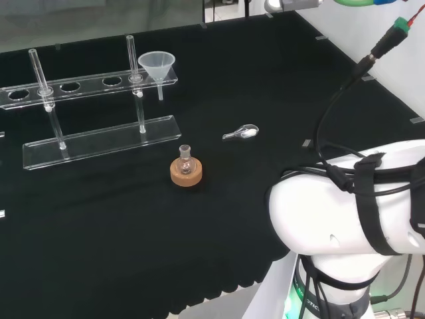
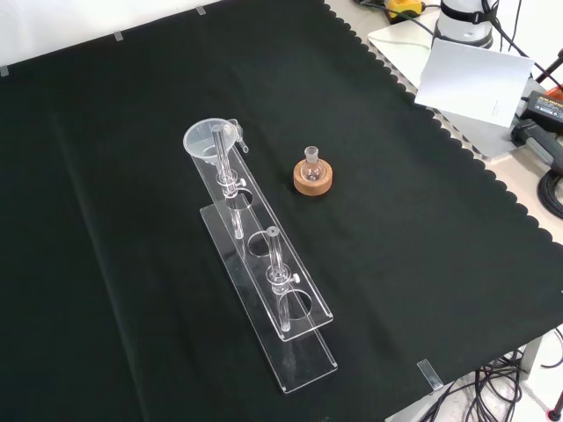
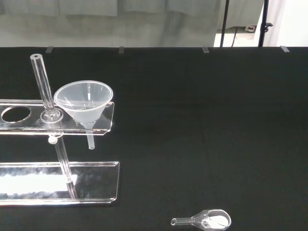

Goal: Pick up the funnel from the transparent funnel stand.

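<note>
Black cloth covers the desk point(image 1: 265, 86), where the funnel point(image 1: 157, 65) is seated in the end hole of the transparent funnel stand point(image 1: 99, 143); the robot hand's state cannot be told.

The funnel stand point(image 3: 57, 124) is cut off by the wrist view's edge, so that its remaining holes and far end are lost there. In the head view the arm's white link point(image 1: 352, 199) is cut by the picture's right and lower edges, and part of the worktop point(image 1: 252, 219) is hidden behind it. The contents of the small flask point(image 2: 311, 159) on its cork ring point(image 2: 313, 179) are too small to be told. The white matter in the small glass scoop point(image 3: 208, 220) cannot be identified.
</note>
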